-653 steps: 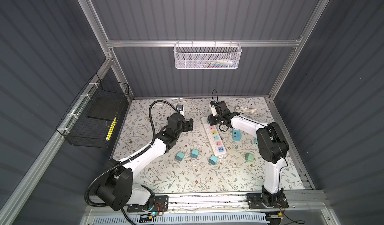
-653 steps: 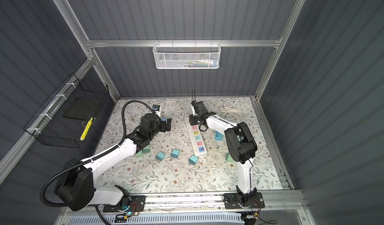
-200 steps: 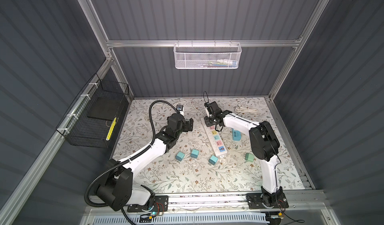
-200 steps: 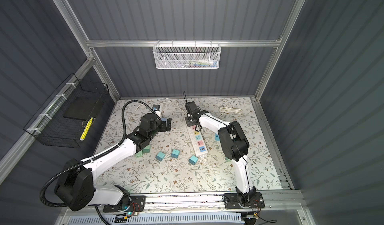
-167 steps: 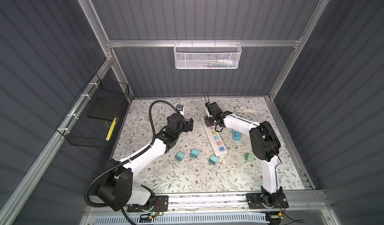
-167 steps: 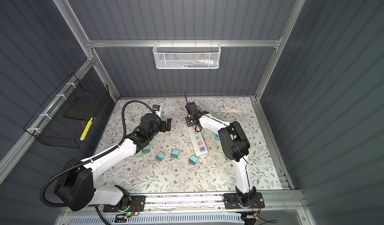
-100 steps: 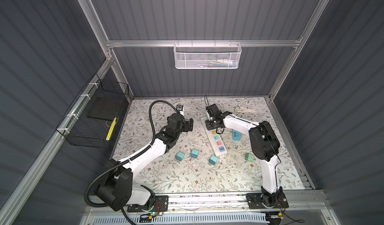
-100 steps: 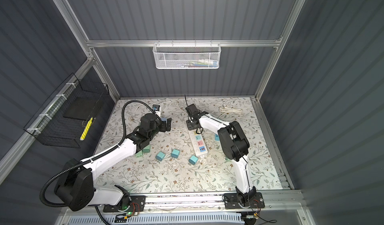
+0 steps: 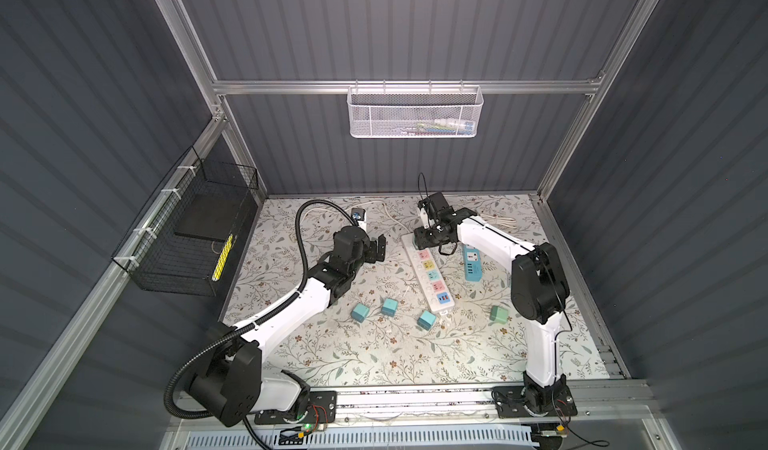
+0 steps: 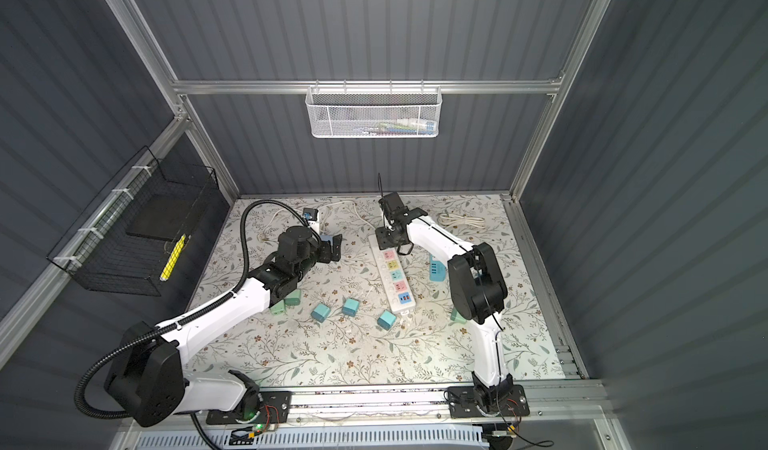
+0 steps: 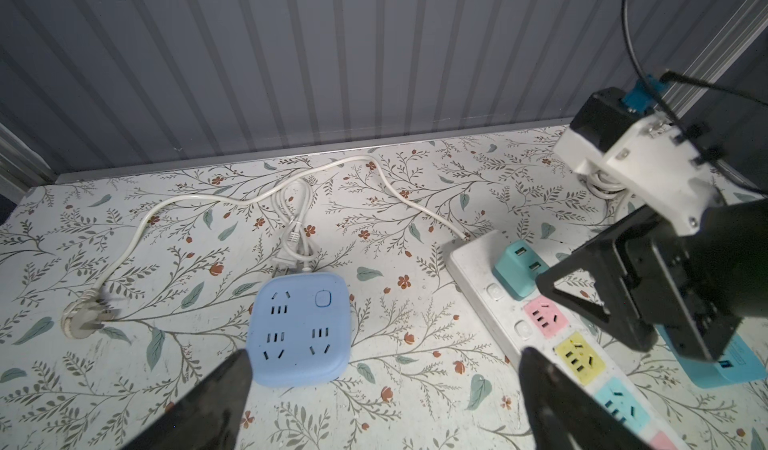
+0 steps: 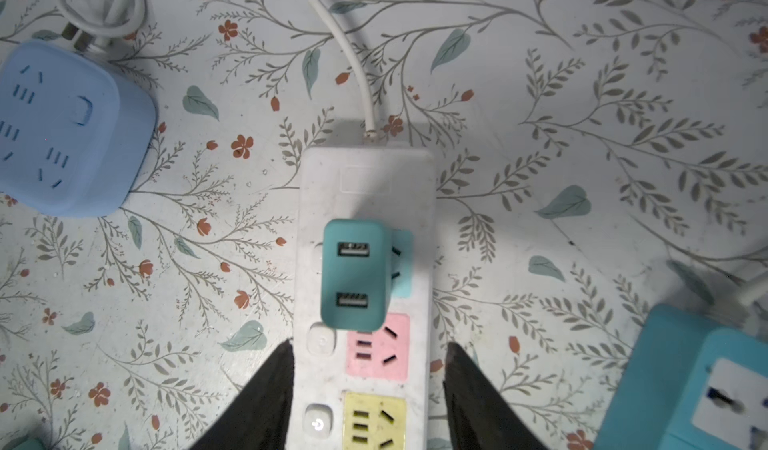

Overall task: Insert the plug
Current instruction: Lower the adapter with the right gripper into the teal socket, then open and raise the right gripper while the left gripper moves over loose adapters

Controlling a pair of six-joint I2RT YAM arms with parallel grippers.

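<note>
The teal plug [image 12: 353, 275] stands in the end socket [image 12: 402, 290], nearest the cord [image 12: 357, 73], of the white power strip [image 12: 365, 177], so the right gripper [image 12: 369, 346], jaws parted and touching nothing, should probably rise straight off that strip without brushing it, while the left gripper [image 11: 383, 362] hangs wide open and empty beside the strip.

Both top views are looking steeply down from high above the front edge of the floral tabletop [image 9: 374, 356], taking in its whole surface up to the rear wall [image 9: 395, 165]. The left wrist camera is sitting well above the table, facing the back edge across the blue socket cube [image 11: 299, 331] and the white power strip [image 11: 473, 265]. The right wrist camera is looking straight down, very near, onto the strip's back end and the teal plug [image 12: 353, 273]. Both wrist views are sharing cube, strip and plug.
</note>
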